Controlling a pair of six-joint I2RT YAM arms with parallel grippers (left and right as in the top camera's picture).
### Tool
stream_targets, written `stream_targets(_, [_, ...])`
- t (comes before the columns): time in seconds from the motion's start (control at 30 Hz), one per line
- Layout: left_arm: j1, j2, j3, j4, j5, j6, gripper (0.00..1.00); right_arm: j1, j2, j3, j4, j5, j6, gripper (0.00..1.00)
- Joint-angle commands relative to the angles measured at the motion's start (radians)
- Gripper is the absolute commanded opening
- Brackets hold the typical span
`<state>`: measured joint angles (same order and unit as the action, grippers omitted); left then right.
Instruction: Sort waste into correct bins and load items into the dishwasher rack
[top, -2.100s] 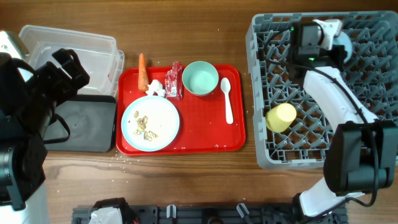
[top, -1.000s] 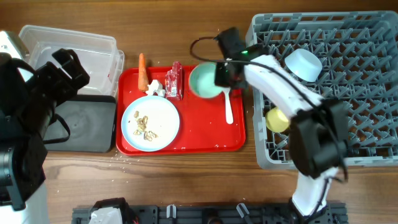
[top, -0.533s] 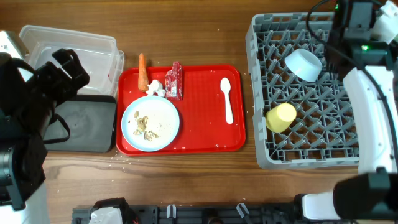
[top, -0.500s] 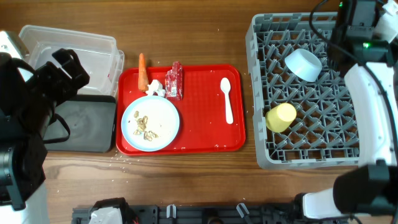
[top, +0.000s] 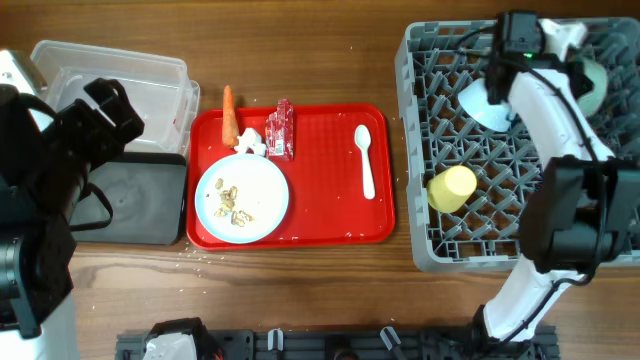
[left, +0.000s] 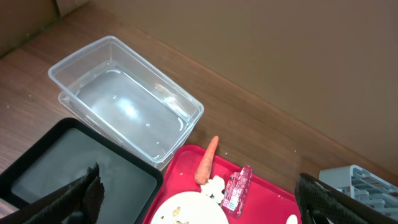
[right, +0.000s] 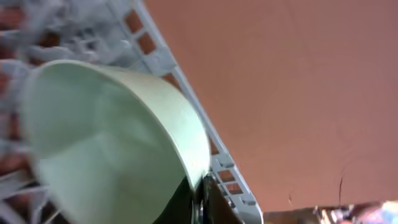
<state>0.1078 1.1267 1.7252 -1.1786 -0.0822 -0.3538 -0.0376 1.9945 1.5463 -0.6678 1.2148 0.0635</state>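
Your right gripper is pinching the mint-green bowl by its rim, tilting it on edge, probably for slotting btwn pegs of the dishwasher rack right beneath. The pale blue bowl is sitting just beside it.

Your grey rack carries two items:
- pale blue bowl, tipped on the pegs at the far middle
- yellow cup, on its side near the left wall
- mint-green bowl, not in it yet, held in your right gripper above the far right

Red tray:
- carrot, crumpled tissue and wrapper, bunched far left
- tan scraps on the light-blue plate
- white spoon, lying lengthwise at the right

Clear tub and black tray sit left of it, touching.
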Motion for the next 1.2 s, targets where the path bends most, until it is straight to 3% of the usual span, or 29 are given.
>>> stream_targets(0.0, [0.008,-0.005,0.001,0.003,-0.013,0.002,1.00,0.068,0.018,0.000,-0.021,-0.116,-0.037,0.24])
stream_targets(0.07, [0.008,-0.005,0.001,0.003,-0.013,0.002,1.00,0.084,-0.018,0.001,-0.050,-0.263,-0.036,0.26])
stream_targets(0.2, [0.008,-0.005,0.001,0.002,-0.013,0.002,1.00,0.127,-0.256,0.008,-0.104,-0.670,-0.013,0.38])
stream_targets(0.27, [0.008,-0.005,0.001,0.003,-0.013,0.002,1.00,0.205,-0.432,0.008,-0.128,-1.020,-0.008,0.40])
stream_targets(0.37, [0.008,-0.005,0.001,0.003,-0.013,0.002,1.00,0.345,-0.507,0.007,-0.139,-1.382,0.097,0.40])
stream_targets(0.43, [0.008,-0.005,0.001,0.003,-0.013,0.002,1.00,0.479,-0.457,-0.021,-0.168,-1.381,0.217,0.40])
stream_targets(0.5, [0.008,-0.005,0.001,0.003,-0.013,0.002,1.00,0.564,-0.360,-0.055,-0.221,-1.226,0.309,0.55])
stream_targets(0.6, [0.008,-0.005,0.001,0.003,-0.013,0.002,1.00,0.583,-0.155,-0.070,-0.235,-1.117,0.364,0.57])
stream_targets(0.7, [0.008,-0.005,0.001,0.003,-0.013,0.002,1.00,0.522,0.011,-0.069,-0.172,-1.124,0.359,0.57])
stream_targets(0.83, [0.008,-0.005,0.001,0.002,-0.013,0.002,1.00,0.490,0.146,-0.069,-0.149,-1.299,0.252,0.55])
stream_targets(0.9, [0.008,-0.005,0.001,0.003,-0.013,0.002,1.00,0.489,0.169,-0.069,-0.152,-1.299,0.254,0.34])
stream_targets(0.93, [0.008,-0.005,0.001,0.003,-0.013,0.002,1.00,0.489,0.167,-0.065,-0.165,-1.299,0.254,0.15])
stream_targets(0.97, [0.008,-0.005,0.001,0.003,-0.013,0.002,1.00,0.489,0.167,-0.053,-0.193,-1.299,0.254,0.04])
stream_targets(1.07, [0.008,-0.005,0.001,0.003,-0.013,0.002,1.00,0.489,0.101,-0.011,-0.251,-1.299,0.254,0.04])
stream_targets(1.17, [0.008,-0.005,0.001,0.003,-0.013,0.002,1.00,0.476,-0.098,0.012,-0.276,-1.221,0.281,0.04])
